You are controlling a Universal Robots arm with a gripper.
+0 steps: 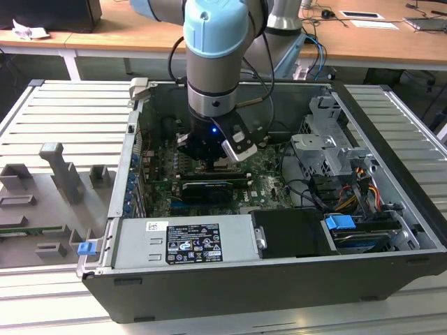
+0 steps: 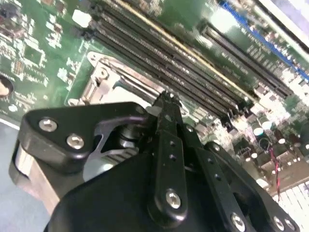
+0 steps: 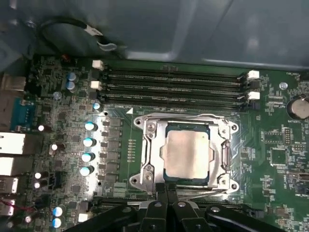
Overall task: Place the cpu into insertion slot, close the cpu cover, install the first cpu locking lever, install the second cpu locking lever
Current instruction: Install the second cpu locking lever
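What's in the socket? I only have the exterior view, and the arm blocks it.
Observer: In the first wrist view the cpu sits in the insertion slot, silver top up.
Operator: Cover?
Observer: The cpu cover looks to be down flat, framing the chip.
Operator: Where's the gripper?
Observer: The gripper is at the socket edge opposite the memory slots.

The exterior view looks down from high into the open computer case (image 1: pixel 279 230). Both wrist views sit close over the motherboard (image 3: pixel 270 159), looking from opposite sides of the insertion slot (image 3: pixel 186 154).
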